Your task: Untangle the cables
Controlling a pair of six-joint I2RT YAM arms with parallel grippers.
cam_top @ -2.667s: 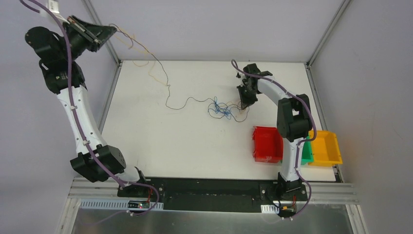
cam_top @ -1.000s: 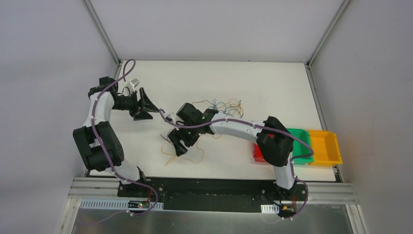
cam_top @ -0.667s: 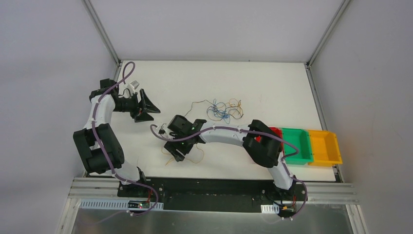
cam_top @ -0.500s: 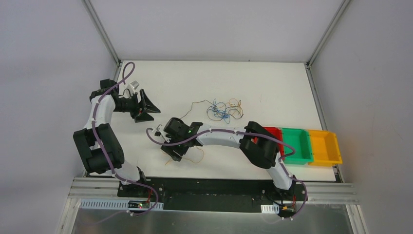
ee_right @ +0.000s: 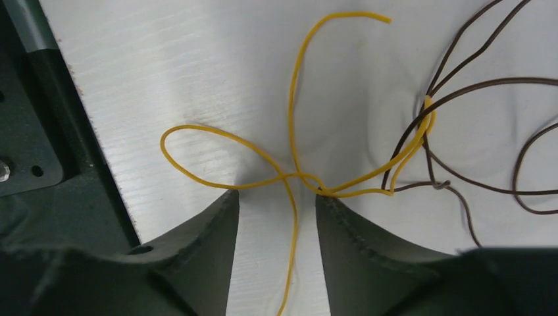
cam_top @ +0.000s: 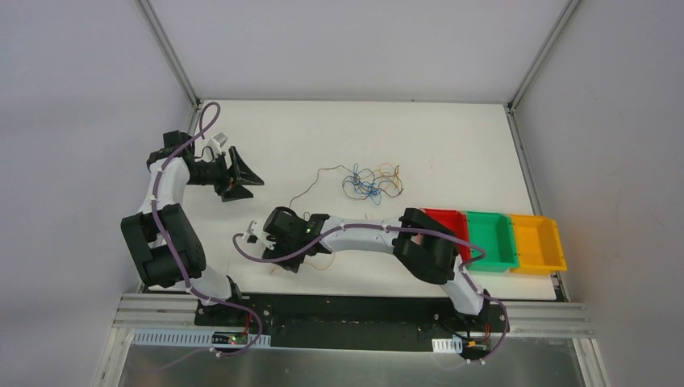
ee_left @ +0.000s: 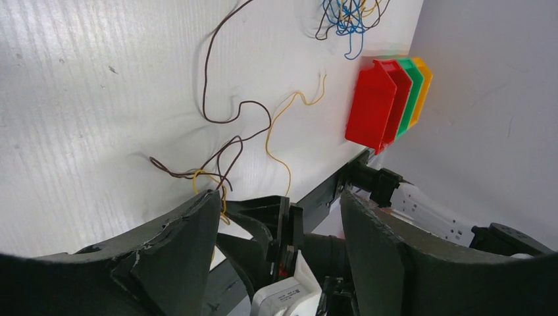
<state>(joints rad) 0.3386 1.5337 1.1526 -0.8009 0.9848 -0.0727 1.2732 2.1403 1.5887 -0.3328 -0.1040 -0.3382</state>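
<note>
Yellow-orange wire (ee_right: 299,176) crosses over itself just above the fingertips of the right gripper (ee_right: 276,197) in its wrist view. One loop swings out to the left of the frame, one strand climbs to the top centre, and a loose tail drops straight down through the gap between the two fingers. The jaws stand apart with that tail running between them, and neither pad appears to press on it, so nothing is clamped. The tail lies along the fingers' own reach rather than across it, and I judge that the coming move turns on this: closing here would catch the tail lengthwise, just below the crossing. Toward the right of the frame a brown wire (ee_right: 500,81) is hooked through the yellow bend and touches it. In the top view this small knot sits at the lower centre-left of the white table (cam_top: 452,137), well apart from the blue tangle (cam_top: 369,181) in the middle. The left gripper (cam_top: 244,173) hangs at the upper left, jaws wide apart and holding nothing, its open end turned toward the knot; the right arm is plainly the nearer of the two
</note>
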